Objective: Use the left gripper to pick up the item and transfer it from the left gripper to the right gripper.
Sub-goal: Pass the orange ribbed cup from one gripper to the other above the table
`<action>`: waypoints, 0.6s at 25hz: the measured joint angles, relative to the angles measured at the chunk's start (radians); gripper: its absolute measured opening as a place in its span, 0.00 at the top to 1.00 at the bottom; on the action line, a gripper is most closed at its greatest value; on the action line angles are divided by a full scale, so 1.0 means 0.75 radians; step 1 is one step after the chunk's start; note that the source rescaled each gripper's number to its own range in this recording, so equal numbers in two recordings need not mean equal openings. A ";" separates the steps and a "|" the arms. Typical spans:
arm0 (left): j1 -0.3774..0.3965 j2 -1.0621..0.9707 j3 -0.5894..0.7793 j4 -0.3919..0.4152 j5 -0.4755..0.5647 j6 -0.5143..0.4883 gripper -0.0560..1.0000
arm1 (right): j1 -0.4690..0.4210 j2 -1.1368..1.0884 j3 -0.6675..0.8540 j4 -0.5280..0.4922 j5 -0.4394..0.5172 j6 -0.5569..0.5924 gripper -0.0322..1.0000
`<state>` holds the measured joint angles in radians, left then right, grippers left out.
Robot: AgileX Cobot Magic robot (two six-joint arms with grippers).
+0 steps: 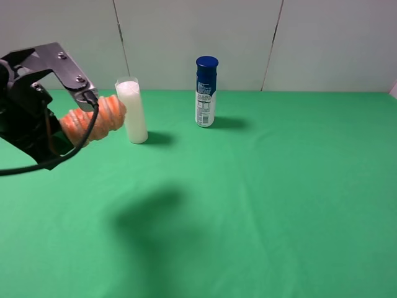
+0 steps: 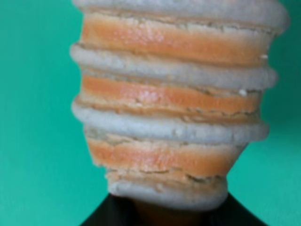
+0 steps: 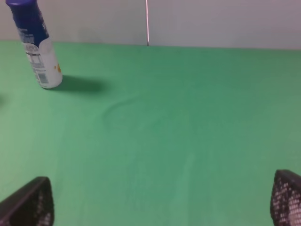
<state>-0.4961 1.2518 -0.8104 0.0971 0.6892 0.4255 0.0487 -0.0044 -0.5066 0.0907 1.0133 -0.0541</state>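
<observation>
And there it was, the item point(image 1: 107, 113), the orange-and-cream ribbed roll, up off the table point(image 1: 279, 186) and gripped in the left claw point(image 1: 78, 123) at the far left of the high view. The claw was closed on one end of the roll. The free end stuck out toward the tall white cylinder point(image 1: 133, 110) and overlapped it in that view; whether the two touched could not be told. A soft dark shadow point(image 1: 149, 211) lay on the green cloth below, to the right of the raised arm.

From the left wrist, the roll point(image 2: 174, 108) filled nearly the whole picture, band over band of orange and cream, with green table behind it and only a sliver of black claw body at its base.

Over on the other side, the right claw point(image 3: 157, 205) stood wide open, one dark textured fingertip point(image 3: 29, 203) at each lower corner of its wrist view and nothing but bare green table point(image 3: 169, 122) between them. It did not show in the high view at all.

The blue-capped bottle point(image 1: 206, 92) stood upright near the back wall point(image 1: 198, 37), well apart from the roll, and also showed in the right wrist view point(image 3: 37, 47).
</observation>
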 joint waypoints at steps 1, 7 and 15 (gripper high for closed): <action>-0.033 0.000 -0.002 0.000 -0.003 0.020 0.93 | 0.000 0.000 0.000 0.001 0.000 0.000 0.00; -0.199 0.000 -0.003 0.000 -0.127 0.072 0.93 | 0.000 0.014 0.000 0.022 0.004 0.001 0.00; -0.327 0.028 -0.010 0.000 -0.314 0.090 0.93 | 0.000 0.298 -0.027 0.129 -0.026 -0.012 0.00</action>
<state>-0.7412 1.2731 -0.8180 0.0971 0.4540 0.4930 0.0487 0.2191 -0.5265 0.1874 0.9935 -0.0635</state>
